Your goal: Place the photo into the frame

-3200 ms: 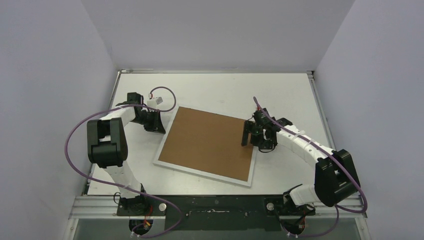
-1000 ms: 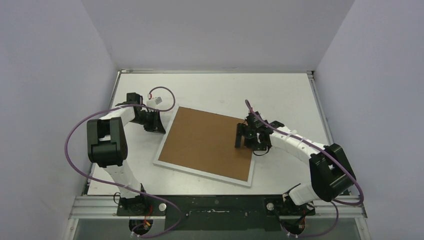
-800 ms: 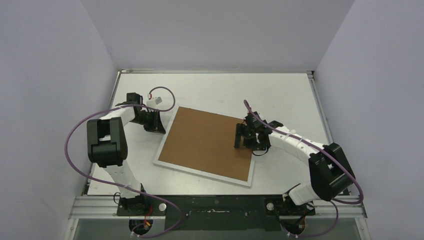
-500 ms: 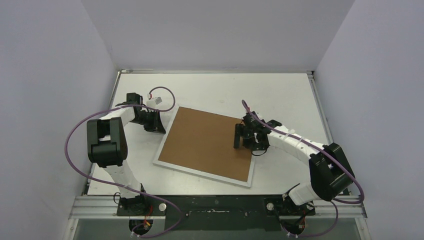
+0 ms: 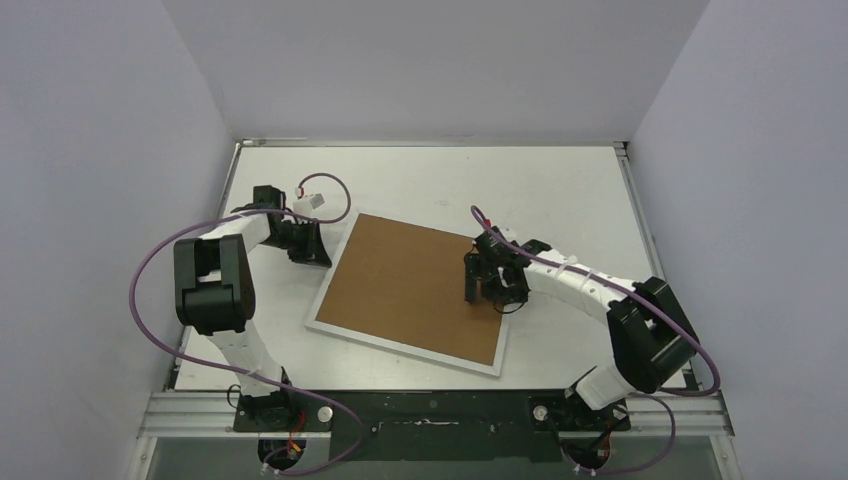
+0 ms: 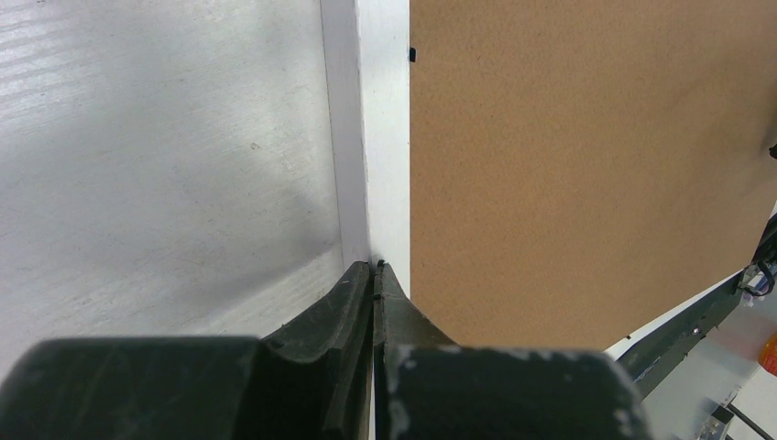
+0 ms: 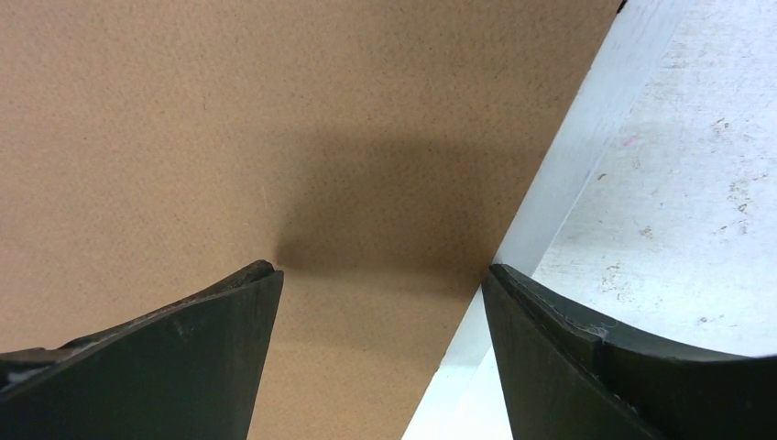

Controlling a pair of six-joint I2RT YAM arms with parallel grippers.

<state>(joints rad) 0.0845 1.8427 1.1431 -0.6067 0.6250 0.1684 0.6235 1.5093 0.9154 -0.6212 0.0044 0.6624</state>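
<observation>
**Room around the frame**

We find bare worktop [image 5: 450, 175] beyond the frame [image 5: 400, 346] and along both its sides. The left pincer [image 6: 374, 268], closed, blocks its left edge. The right pincer [image 7: 380, 275], spread wide, straddles the right edge. Grey walls [image 5: 430, 70] enclose three sides.

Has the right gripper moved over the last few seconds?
Yes. The right gripper has slid leftward in the top view, from the frame's right border farther over the brown backing board.

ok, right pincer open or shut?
Open. The right pincer has its black fingers wide apart over the brown backing board and the border of the white rectangular frame, nothing between them.
</observation>
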